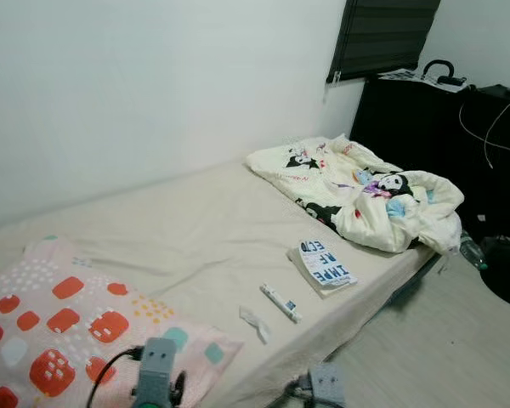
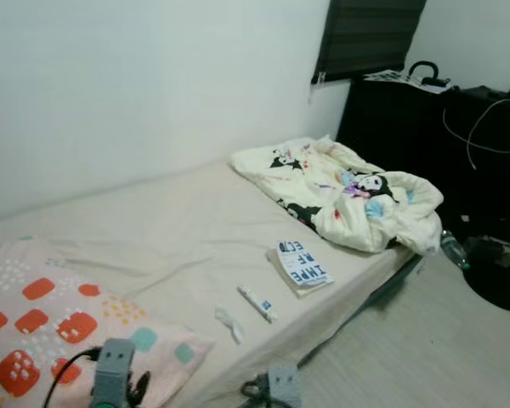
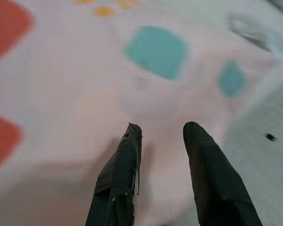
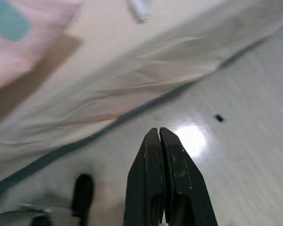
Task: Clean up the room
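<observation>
While we look down at the bed, this is what we see.

Bed [image 1: 204, 229]: it runs along the white wall [image 1: 153, 85] and has a plain cream sheet. It holds most of the loose things.
Blanket [image 1: 357, 191]: a crumpled cream blanket with cartoon pictures lies in a heap at the far end of the bed.
Book [image 1: 325, 265]: a thin white book with big blue letters lies near the bed's edge, just in front of the blanket.
Tube [image 1: 280, 303]: a small white tube lies near the book, closer to us.
Wrapper [image 1: 256, 324]: a little white scrap lies just beside the tube, near the pillow's corner.
Pillow [image 1: 68, 331]: a pink pillow with red, teal and yellow spots sits at the near end of the bed.
Left end effector [image 3: 160, 132]: our two black fingers are apart and hold nothing. They hang just over the pink pillow, near its teal spots.
Right end effector [image 4: 159, 134]: our two black fingers are pressed together and hold nothing. They point at the pale floor [image 4: 245, 155] beside the bed's edge.
Bottle [image 1: 472, 252]: a clear bottle lies on the floor past the bed's far corner.
Dark cabinet [image 1: 425, 136]: it stands by the far wall, under a dark window blind [image 1: 382, 34].
</observation>
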